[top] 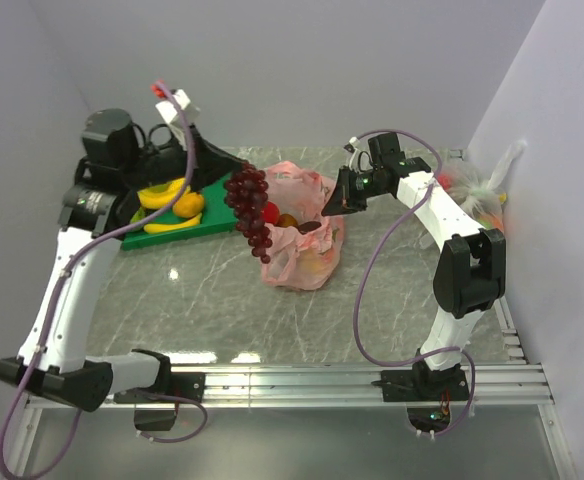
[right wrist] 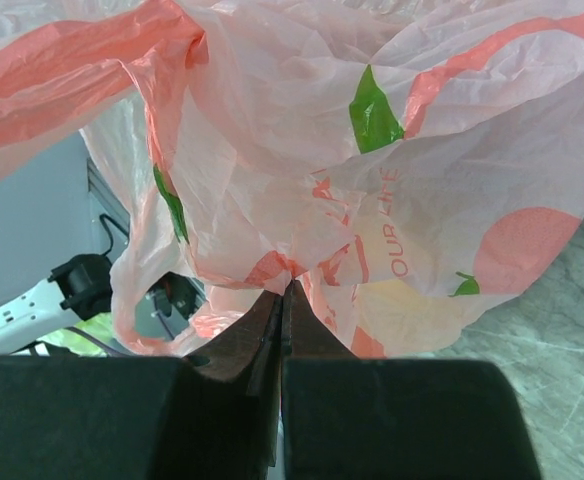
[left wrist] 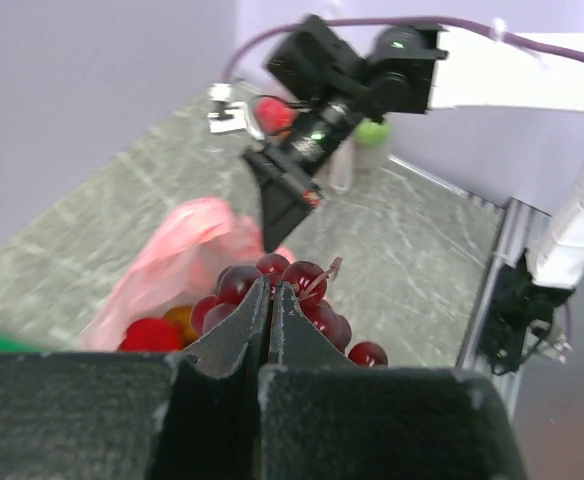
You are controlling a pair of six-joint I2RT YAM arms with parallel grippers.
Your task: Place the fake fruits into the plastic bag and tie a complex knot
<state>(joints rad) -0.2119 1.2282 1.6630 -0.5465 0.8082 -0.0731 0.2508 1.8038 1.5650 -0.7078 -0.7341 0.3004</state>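
Observation:
My left gripper (top: 234,172) is shut on the stem of the dark purple grapes (top: 250,209), which hang above the open mouth of the pink plastic bag (top: 302,262). In the left wrist view the grapes (left wrist: 302,290) sit just past my closed fingertips (left wrist: 269,290), over the bag (left wrist: 182,250). My right gripper (top: 330,208) is shut on the bag's edge and holds it up; the right wrist view shows the pinched plastic (right wrist: 302,190) at my gripper's tips (right wrist: 284,290). A red fruit (top: 271,211) and an orange one (top: 287,220) lie inside the bag. No knot shows.
A green tray (top: 217,222) at the back left holds bananas (top: 162,193) and an orange fruit (top: 189,205). A clear bag with a white tufted top (top: 482,190) stands at the right wall. A metal rail (top: 322,385) runs along the near edge.

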